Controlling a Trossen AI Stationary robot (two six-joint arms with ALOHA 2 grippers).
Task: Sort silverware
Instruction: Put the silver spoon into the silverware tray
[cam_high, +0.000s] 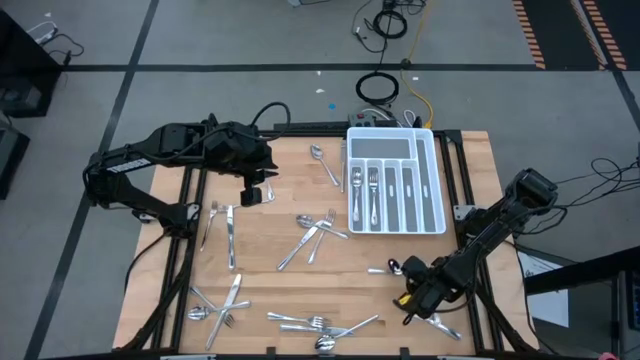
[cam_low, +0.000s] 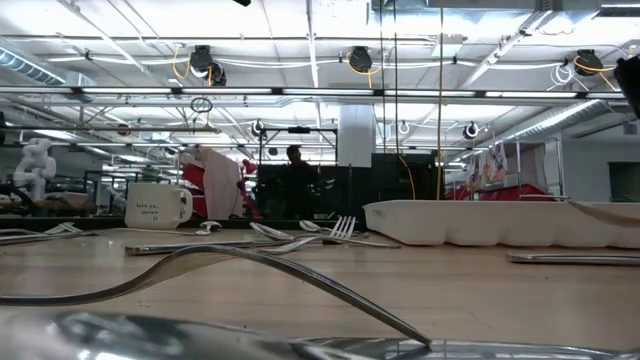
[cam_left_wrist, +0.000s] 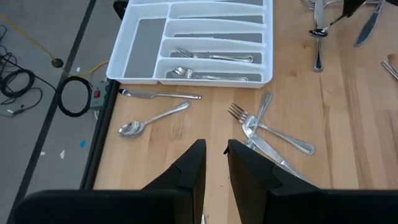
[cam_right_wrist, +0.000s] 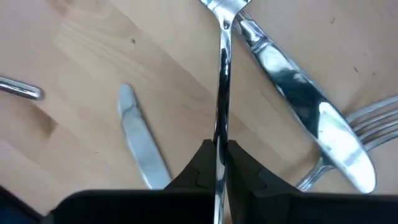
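Silverware lies scattered over the wooden table (cam_high: 270, 290): forks, knives and spoons in the middle (cam_high: 315, 232) and along the near edge (cam_high: 320, 325). My right gripper (cam_high: 413, 298) (cam_right_wrist: 221, 158) is at the near right, shut on one slim piece (cam_right_wrist: 222, 74) whose head end runs out of the wrist picture. Under it lie a knife (cam_right_wrist: 292, 81), fork tines (cam_right_wrist: 373, 118) and another knife (cam_right_wrist: 140, 140). My left gripper (cam_high: 256, 192) (cam_left_wrist: 216, 155) hangs above the far left with a narrow gap and nothing in it. The white tray (cam_high: 440, 180) holds a fork (cam_left_wrist: 211, 56) and a spoon (cam_left_wrist: 205, 76). My right gripper pinches the piece's thin handle (cam_right_wrist: 221, 134) between its two fingers, the handle seen edge-on. The fingers come from above, pointing down, and lie across it. The piece sticks out past the fingertips and crosses over the knife's end; whether its head touches the table, I cannot tell.
The held piece's spoon (cam_high: 393, 267) bowl is just beyond my right gripper. A white mug (cam_low: 158, 205) stands at the far left in the low view. A spoon (cam_left_wrist: 152, 118) and a knife (cam_left_wrist: 161, 95) lie beside the tray. The table's near and right edges are close to my right arm.
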